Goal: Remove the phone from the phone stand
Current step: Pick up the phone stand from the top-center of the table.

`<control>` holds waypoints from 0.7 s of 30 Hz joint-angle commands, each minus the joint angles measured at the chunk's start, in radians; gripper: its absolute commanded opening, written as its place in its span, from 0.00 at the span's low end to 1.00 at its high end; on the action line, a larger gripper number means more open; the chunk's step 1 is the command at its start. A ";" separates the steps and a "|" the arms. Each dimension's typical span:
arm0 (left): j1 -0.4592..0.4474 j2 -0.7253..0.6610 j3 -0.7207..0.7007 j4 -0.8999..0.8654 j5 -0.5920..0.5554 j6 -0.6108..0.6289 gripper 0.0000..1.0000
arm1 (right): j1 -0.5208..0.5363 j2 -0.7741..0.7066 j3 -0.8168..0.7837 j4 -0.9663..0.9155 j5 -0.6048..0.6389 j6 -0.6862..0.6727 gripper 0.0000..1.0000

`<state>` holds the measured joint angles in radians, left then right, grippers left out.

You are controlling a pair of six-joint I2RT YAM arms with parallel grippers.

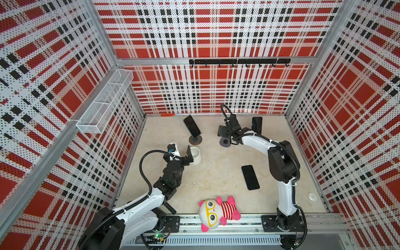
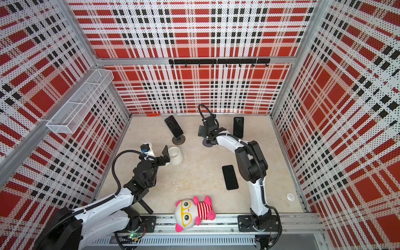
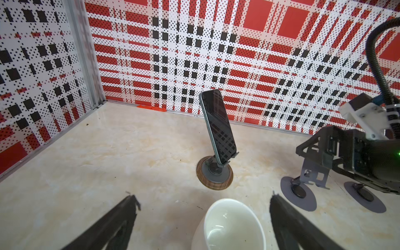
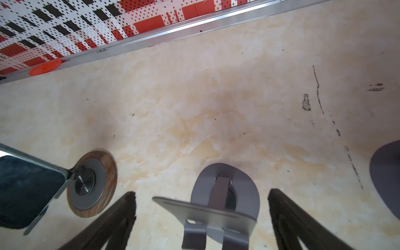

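Two grippers show jaws apart. The right gripper [image 4: 202,193] straddles a bare grey phone stand [image 4: 218,218], gripping nothing. The left gripper [image 3: 202,196] hovers over a white cup [image 3: 227,227]. A phone [image 3: 218,127] leans on a wood-based stand [image 3: 214,179] just beside the right gripper; a second phone [image 1: 250,177] lies flat by the right arm.

Beige marbled tabletop [image 1: 216,177]; wooden-base stand [image 1: 195,140], grey stand [image 1: 225,142], white cup [image 1: 195,154], flat phone [image 1: 250,177], plush toy [image 1: 216,213]

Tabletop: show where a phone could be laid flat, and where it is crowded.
Bare: the middle patch between the white ceramic mug, the flat black phone and the pink-and-white plush toy; also the back-left corner beside the wood-ringed phone stand. Crowded: the back row, around the empty grey stand and right pincer.
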<state>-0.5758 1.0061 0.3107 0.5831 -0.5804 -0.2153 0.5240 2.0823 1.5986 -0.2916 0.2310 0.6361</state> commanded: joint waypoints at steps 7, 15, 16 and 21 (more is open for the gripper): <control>-0.002 0.003 -0.010 0.015 -0.001 0.010 0.98 | 0.010 0.057 0.061 -0.039 0.033 0.011 0.79; -0.002 -0.002 -0.009 0.013 -0.001 0.013 0.98 | 0.012 0.091 0.117 -0.085 0.067 0.005 0.67; -0.003 -0.003 -0.009 0.013 0.000 0.013 0.98 | 0.013 0.093 0.122 -0.094 0.079 0.004 0.67; -0.002 -0.018 -0.015 0.013 -0.002 0.013 0.98 | 0.023 0.078 0.104 -0.118 0.082 0.008 0.67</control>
<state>-0.5758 1.0050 0.3092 0.5835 -0.5766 -0.2153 0.5312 2.1525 1.7039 -0.3729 0.2886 0.6407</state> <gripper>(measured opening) 0.982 0.672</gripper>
